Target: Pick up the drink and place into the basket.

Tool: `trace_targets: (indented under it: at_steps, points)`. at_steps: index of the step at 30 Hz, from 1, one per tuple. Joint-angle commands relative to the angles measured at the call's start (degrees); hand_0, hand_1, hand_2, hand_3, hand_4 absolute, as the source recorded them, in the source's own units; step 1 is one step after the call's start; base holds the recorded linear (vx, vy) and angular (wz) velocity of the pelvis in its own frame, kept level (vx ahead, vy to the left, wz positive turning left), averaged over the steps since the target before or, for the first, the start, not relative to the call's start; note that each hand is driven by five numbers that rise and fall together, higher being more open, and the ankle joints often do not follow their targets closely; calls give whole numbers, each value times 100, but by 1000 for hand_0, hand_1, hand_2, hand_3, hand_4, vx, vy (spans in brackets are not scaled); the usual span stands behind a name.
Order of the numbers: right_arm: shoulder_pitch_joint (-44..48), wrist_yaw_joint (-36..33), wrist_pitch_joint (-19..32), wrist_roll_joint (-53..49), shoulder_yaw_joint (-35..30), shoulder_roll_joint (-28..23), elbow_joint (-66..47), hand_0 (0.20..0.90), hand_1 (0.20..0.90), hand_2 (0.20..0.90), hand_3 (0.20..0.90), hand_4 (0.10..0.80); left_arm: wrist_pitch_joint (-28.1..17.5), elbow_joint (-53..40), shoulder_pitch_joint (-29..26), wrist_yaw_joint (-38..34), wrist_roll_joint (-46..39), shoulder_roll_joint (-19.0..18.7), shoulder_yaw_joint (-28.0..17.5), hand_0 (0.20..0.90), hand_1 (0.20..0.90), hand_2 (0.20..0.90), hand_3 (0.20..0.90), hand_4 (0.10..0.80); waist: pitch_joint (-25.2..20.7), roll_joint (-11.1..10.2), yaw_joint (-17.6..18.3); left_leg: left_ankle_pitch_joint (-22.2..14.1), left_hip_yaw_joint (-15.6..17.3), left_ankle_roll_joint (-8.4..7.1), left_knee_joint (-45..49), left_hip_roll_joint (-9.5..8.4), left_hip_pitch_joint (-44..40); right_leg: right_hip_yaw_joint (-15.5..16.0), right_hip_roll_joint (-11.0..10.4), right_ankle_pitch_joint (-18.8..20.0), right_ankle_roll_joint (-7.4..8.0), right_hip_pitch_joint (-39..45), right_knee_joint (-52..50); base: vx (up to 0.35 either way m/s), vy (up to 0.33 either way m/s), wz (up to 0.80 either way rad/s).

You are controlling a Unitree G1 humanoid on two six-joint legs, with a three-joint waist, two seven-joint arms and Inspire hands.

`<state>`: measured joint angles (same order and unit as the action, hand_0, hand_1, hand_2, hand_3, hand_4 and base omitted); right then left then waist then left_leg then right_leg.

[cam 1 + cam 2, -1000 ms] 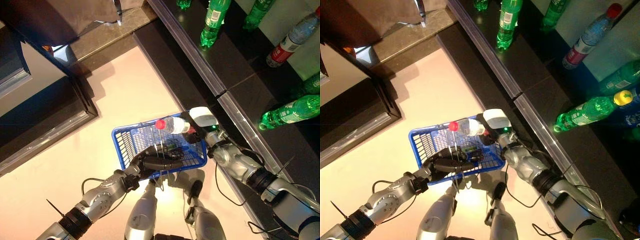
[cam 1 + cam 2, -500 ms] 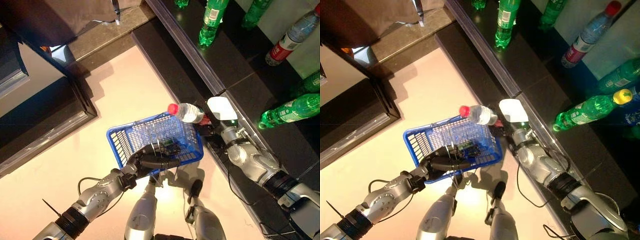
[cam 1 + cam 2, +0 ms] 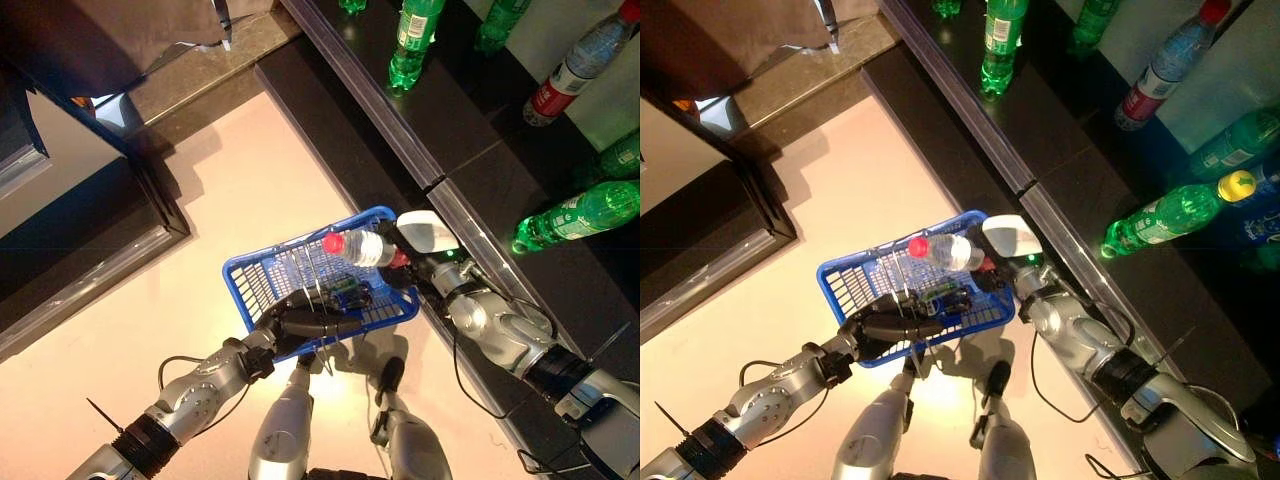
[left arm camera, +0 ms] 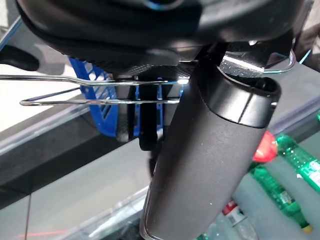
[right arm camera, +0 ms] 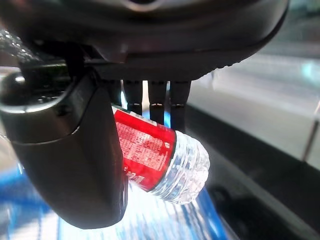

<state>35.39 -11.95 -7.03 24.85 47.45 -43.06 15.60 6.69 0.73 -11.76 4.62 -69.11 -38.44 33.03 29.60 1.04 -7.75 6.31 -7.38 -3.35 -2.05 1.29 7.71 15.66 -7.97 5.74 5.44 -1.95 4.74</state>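
L hand (image 3: 300, 325) sits at the near side of the blue basket (image 3: 262, 283), fingers curled round its wire handles (image 4: 95, 89) & carrying it above the pale floor (image 3: 150, 330). L wrist view shows the two thin wires passing under the hand, w/ blue mesh behind.

Inside the basket, near the handles, a small dark item w/ green label (image 3: 348, 293); can't tell what it is.

The drink, a clear bottle w/ red cap & red label (image 3: 362, 248), lies roughly horizontal over the basket's far-right corner, cap pointing L over the mesh. It's not in the basket yet; R hand (image 3: 418, 262) has it clamped by the base end. R wrist view: thumb on one side of the red label, fingers (image 5: 150, 97) wrapped behind the bottle (image 5: 165, 162), blue mesh below.

R of the basket runs a dark counter w/ metal edge strip (image 3: 400, 140). On it, well apart from the hands: green bottles (image 3: 410, 40) at the far end, a green bottle standing upright, & a clear bottle w/ red label (image 3: 575, 70) at the far R.
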Motion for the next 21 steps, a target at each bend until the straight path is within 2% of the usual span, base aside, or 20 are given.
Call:
trace_targets:
  at_steps: [1,6,14,21]
  points:
    - [867,46,-3,284,317,-26,-239,300,300,300,200,100,-1222,-2082,-671,1226,-269,484,-99,300,300,300,200,100,-849,-67,-119,-354,205,192,263,-36,8,-331,-380,-217,141,-284,-753,0,0,0]
    - [897,245,-236,441,319,150,7,300,300,300,200,100,-1111,-2091,-694,1185,-178,577,-115,300,300,300,200,100,-824,-106,-168,-349,175,195,261,-46,28,-304,-374,-215,136,-290,-757,1,-7,2]
    - [1134,983,-395,775,592,408,79,300,300,300,200,100,-864,-2124,-813,1078,-56,716,-98,300,300,300,200,100,-752,-195,-237,-335,120,197,273,-43,89,-324,-333,-184,120,-335,-744,0,-12,4]
    - [2027,1408,-510,905,995,1069,344,300,300,300,200,100,-532,-1997,-1207,956,118,1016,196,300,300,300,200,100,-642,-173,-359,-312,44,192,337,-87,177,-276,-332,-174,81,-369,-755,0,0,0]
